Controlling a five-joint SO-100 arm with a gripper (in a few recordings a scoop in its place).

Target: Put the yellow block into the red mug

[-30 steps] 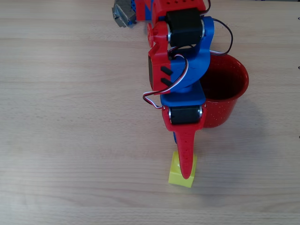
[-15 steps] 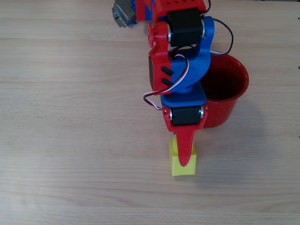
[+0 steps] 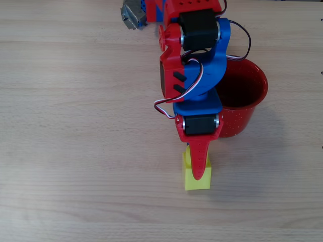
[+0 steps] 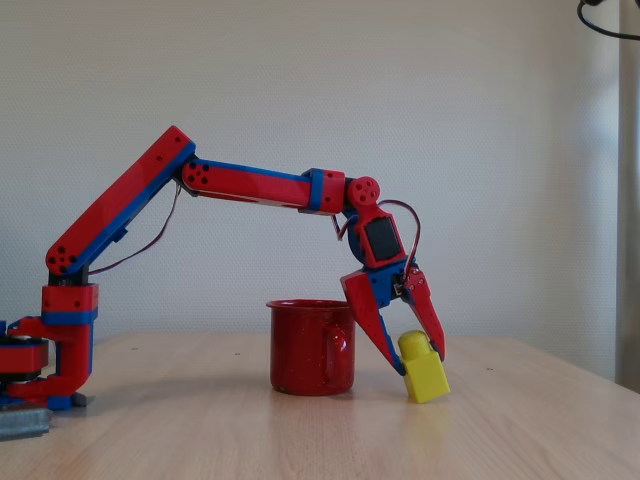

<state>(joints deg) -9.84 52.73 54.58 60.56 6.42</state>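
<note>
Fingers of the red and blue gripper [image 4: 418, 357] squeeze the yellow block [image 4: 424, 371], one on each side, so it is closed on the block. In the fixed view the block is tilted, its lower corner touching the wooden table [image 4: 520, 420], with its stud pointing up and to the left. The red mug [image 4: 310, 346] stands just beside it. From overhead, a red finger [image 3: 200, 161] covers the middle of the block [image 3: 190, 177], below the mug [image 3: 247, 85]. No writing can be read anywhere.
</note>
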